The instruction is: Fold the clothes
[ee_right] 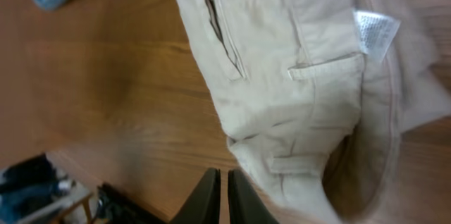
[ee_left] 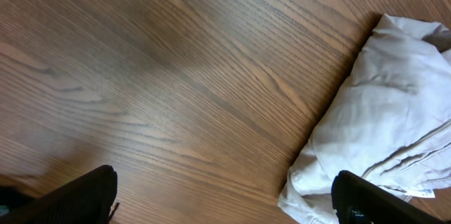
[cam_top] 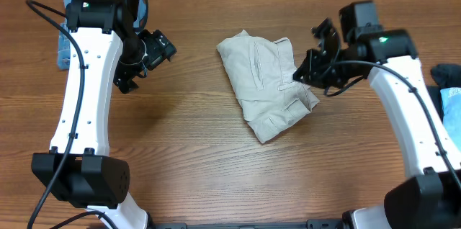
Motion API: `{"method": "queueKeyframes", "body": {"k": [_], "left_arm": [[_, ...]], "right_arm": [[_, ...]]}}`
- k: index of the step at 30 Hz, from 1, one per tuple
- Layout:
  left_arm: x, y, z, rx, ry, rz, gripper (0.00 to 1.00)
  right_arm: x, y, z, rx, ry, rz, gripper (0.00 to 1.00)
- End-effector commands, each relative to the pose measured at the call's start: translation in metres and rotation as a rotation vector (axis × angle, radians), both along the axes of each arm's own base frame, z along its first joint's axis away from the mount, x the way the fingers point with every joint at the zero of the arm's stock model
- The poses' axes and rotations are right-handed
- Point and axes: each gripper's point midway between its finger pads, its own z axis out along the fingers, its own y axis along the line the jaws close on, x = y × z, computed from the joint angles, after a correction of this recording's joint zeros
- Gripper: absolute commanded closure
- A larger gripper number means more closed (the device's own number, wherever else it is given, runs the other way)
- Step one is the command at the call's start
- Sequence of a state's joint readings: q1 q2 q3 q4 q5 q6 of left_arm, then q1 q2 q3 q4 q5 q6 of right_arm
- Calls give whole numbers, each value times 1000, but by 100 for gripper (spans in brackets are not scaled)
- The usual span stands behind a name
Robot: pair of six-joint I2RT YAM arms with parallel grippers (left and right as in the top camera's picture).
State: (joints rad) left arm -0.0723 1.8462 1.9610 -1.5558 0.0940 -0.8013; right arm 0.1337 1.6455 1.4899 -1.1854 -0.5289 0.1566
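Item 1, far left: blue denim piece [cam_top: 63, 50], bunched and partly under the left arm, apparently set aside.

Item 2: left fingers [ee_left: 84, 196], spread wide and empty over bare bench [ee_left: 176, 76]. The cream shorts lie off to their right, apart from them. This looks like a standby pose while the other arm works.

Item 3, centre: cream-beige shorts [cam_top: 266, 85], gathered into a rough, partly folded bundle. The pocket openings and care label [ee_right: 373, 30] face up, so the fold seems unfinished.

Item 4: right fingers [ee_right: 208, 196], drawn nearly together with no cloth seen between them. They are moving well above the bundle's right edge, probably to press or re-grip that edge.

Item 5, right edge: dark piece [cam_top: 446, 74] and light-blue piece [cam_top: 452, 103], well apart from the shorts.
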Motion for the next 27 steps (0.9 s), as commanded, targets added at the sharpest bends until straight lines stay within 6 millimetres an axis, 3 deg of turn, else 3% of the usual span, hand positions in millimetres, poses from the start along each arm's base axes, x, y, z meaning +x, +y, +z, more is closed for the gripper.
{"method": "queueKeyframes", "body": {"k": [1, 3, 5, 7, 11, 13, 17, 18, 19, 21, 24, 27], "left_arm": [[1, -3, -4, 0, 8, -31, 0], [1, -3, -4, 0, 8, -31, 0], [-1, -3, -4, 0, 13, -31, 0], [-1, -3, -4, 2, 13, -47, 0], [-2, -3, -5, 2, 19, -47, 0], [-2, -4, -5, 2, 19, -50, 0], [-2, -6, -4, 2, 16, -54, 0], [-1, -6, -4, 2, 13, -54, 0], [0, -7, -4, 1, 7, -57, 0], [3, -9, -4, 0, -6, -61, 0], [6, -16, -3, 0, -22, -80, 0], [6, -20, -3, 4, -25, -98, 0]], "right_arm": [[-27, 20, -58, 138, 152, 70, 91], [-35, 23, -99, 171, 202, 66, 90], [-35, 11, -132, 141, 265, -10, 93], [-18, -38, -156, -34, 299, -225, 96], [9, -89, -141, -18, 273, -399, 96], [14, -95, -123, 24, 272, -399, 96], [42, -68, -18, 228, 50, -299, 96], [51, -57, 16, 278, -66, -249, 94], [57, -45, 32, 304, -135, -205, 89], [64, -23, 35, 319, -180, -136, 87], [77, 27, 27, 373, -221, -11, 88], [98, 65, -3, 420, -196, 14, 89]]}}
